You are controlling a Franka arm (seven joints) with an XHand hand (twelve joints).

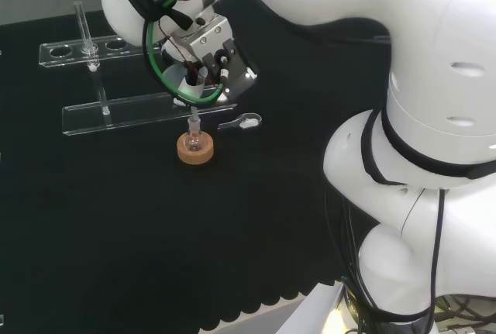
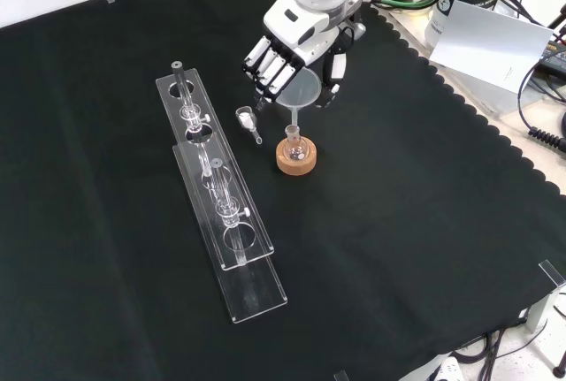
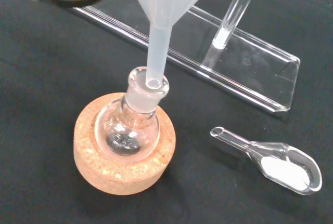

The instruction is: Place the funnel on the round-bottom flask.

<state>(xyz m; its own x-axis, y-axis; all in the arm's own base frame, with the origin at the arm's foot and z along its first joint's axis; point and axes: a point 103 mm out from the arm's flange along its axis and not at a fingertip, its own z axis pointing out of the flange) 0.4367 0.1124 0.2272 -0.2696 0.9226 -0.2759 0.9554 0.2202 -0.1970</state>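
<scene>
The hand (image 2: 296, 54) has its fingers curled round the funnel (image 2: 301, 91), whose stem tip sits at the mouth of the flask (image 2: 295, 145) on its cork ring (image 2: 296, 162). Lowering and letting go look left.

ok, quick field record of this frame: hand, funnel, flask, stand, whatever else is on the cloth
hand: fingers curled round the funnel's cone, above the flask
funnel: upright, translucent; stem tip at the flask's mouth in the wrist view, cone not yet resting on the neck
round-bottom flask: clear, upright, neck open
cork ring: stand under the flask, on the black cloth
glass scoop: lies beside the ring, holds white powder
acrylic rack: clear, long, left of the flask in the front view
</scene>
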